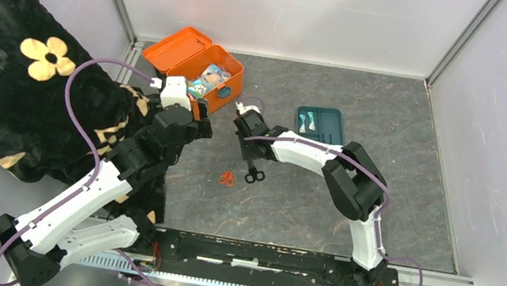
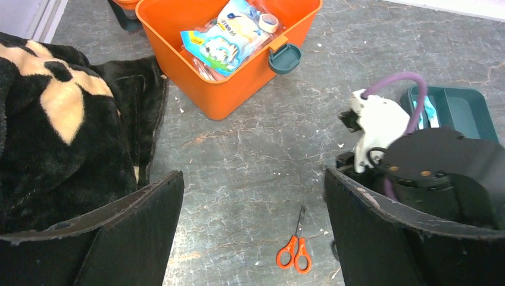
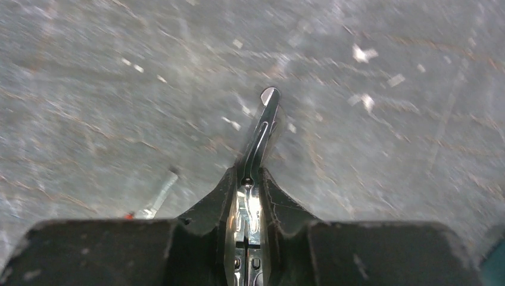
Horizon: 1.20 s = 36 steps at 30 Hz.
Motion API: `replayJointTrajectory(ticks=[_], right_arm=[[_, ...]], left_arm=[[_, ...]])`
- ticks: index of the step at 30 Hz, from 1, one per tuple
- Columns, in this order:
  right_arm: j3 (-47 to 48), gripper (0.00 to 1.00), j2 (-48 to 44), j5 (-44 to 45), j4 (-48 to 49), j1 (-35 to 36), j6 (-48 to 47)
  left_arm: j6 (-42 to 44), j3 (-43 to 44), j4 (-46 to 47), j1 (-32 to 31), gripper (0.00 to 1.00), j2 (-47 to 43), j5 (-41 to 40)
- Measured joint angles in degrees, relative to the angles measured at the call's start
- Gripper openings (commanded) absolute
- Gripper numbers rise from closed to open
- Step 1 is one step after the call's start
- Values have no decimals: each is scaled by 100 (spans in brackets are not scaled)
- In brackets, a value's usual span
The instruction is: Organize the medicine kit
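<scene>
The orange medicine kit [image 1: 223, 84] stands open at the back left, lid [image 1: 177, 48] folded back, with packets [image 2: 229, 36] inside and a teal latch [image 2: 284, 58] on its front. My left gripper [image 1: 195, 128] hangs open and empty just in front of the kit; in the left wrist view [image 2: 253, 182] the bare table shows between its fingers. My right gripper [image 1: 252, 157] is shut on black-handled scissors [image 1: 254, 176]; their metal blade [image 3: 267, 116] sticks out past its fingertips [image 3: 249, 176]. Orange-handled scissors [image 1: 227, 178] lie on the table beside them, also in the left wrist view [image 2: 295, 253].
A flat teal compartment tray [image 1: 320, 123] lies right of the kit with small items in it. A black blanket with cream flowers [image 1: 15, 75] covers the left side, up against the kit and the left arm. Grey walls close the back and sides.
</scene>
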Motion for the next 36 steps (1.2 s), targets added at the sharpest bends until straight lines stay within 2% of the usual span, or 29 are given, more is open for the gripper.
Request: replayJointTrajectory(ticks=[4, 7, 12, 18, 23, 36], right_arm=[[-680, 20, -485, -142, 52, -260, -68], [-973, 31, -730, -170, -57, -413, -203], [-1075, 43, -844, -201, -229, -522, -463], [-1075, 46, -863, -332, -361, -546, -737], [-1073, 42, -881, -498, -474, -562, -920], [-1086, 15, -879, -874, -485, -820, -1067]], left_arm=[[0, 0, 22, 0, 93, 31, 96], [0, 0, 46, 0, 93, 118, 177], [-9, 0, 50, 0, 93, 293, 413], [-22, -15, 90, 0, 93, 402, 599], [-22, -15, 127, 0, 93, 431, 601], [-24, -15, 129, 0, 93, 538, 614]])
